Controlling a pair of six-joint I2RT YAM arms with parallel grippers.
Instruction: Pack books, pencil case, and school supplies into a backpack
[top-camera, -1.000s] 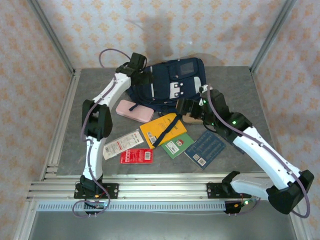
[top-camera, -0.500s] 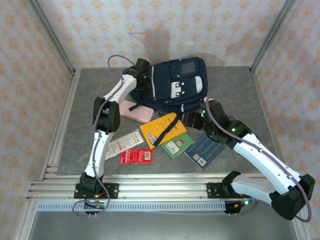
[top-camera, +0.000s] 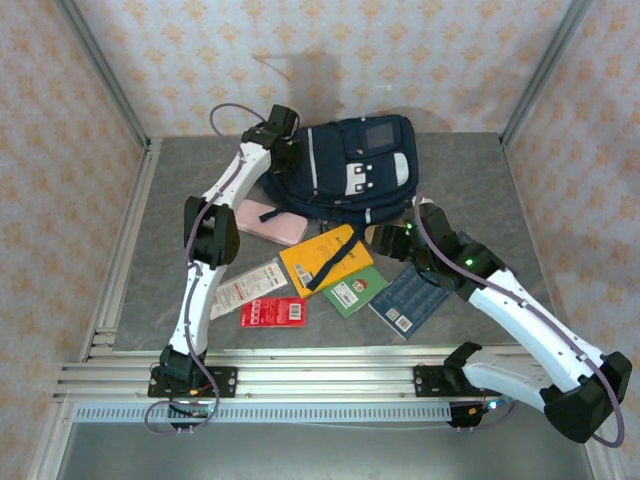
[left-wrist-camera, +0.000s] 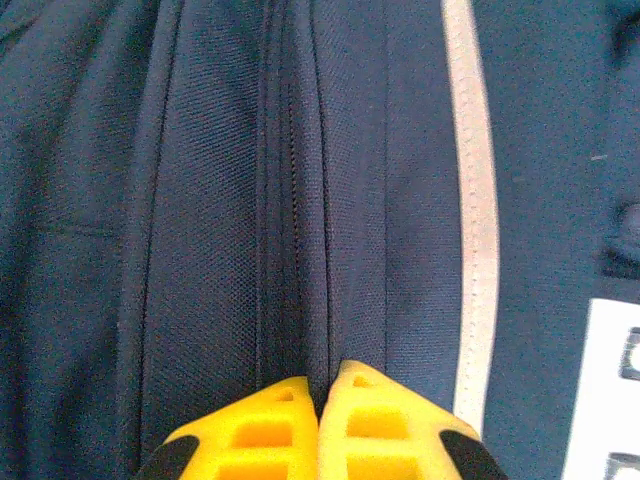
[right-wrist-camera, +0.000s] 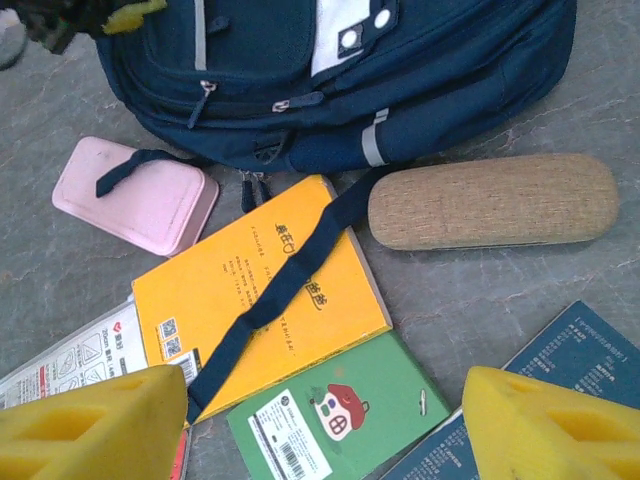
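Table: grey stone-look tabletop (top-camera: 150, 230)
Left gripper (left-wrist-camera: 322, 385): fingers pressed together at navy-blue fabric backpack (left-wrist-camera: 200, 200) zip seam
Right gripper (right-wrist-camera: 310, 430): spread wide, empty, above small green softcover book (right-wrist-camera: 345, 400)

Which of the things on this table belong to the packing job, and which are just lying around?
For the job: backpack, orange-yellow book, green book, dark blue book, red packet, white packet, pink case (likely the pencil case).
Lying about: tan woven case, perhaps; it could be a second pencil case or a glasses case.
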